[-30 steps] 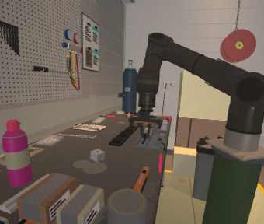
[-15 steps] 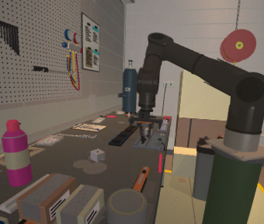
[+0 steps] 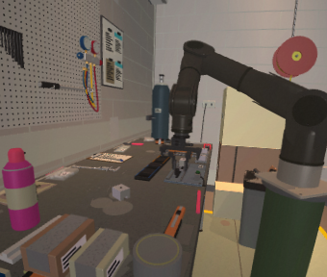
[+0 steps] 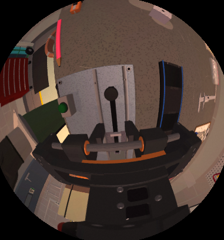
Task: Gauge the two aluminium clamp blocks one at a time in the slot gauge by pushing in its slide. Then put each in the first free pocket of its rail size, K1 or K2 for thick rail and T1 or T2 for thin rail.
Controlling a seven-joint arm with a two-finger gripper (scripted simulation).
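Note:
My gripper [image 3: 178, 164] [image 4: 115, 138] hangs low over the grey slot gauge [image 3: 186, 174] [image 4: 99, 100] at the bench's far right edge, its fingers open and empty around a small aluminium clamp block [image 4: 116, 137] that sits in the gauge's channel. The gauge's black slide knob [image 4: 110, 94] stands further along the slot, and a green lamp [image 4: 62, 107] glows on the gauge's side box. The second clamp block [image 3: 120, 192] [image 4: 160, 12] lies alone on the bench surface nearer the middle. The dark pocket tray [image 3: 153, 167] [image 4: 171, 94] lies just beside the gauge.
A blue gas cylinder [image 3: 160, 111] stands behind the gauge at the back wall. A pink spray can [image 3: 21, 196], boxes [image 3: 58, 244] and a tape roll [image 3: 157, 254] crowd the near bench end. A pink pencil [image 3: 198, 201] [image 4: 58, 41] and an orange knife [image 3: 174, 220] lie along the right edge.

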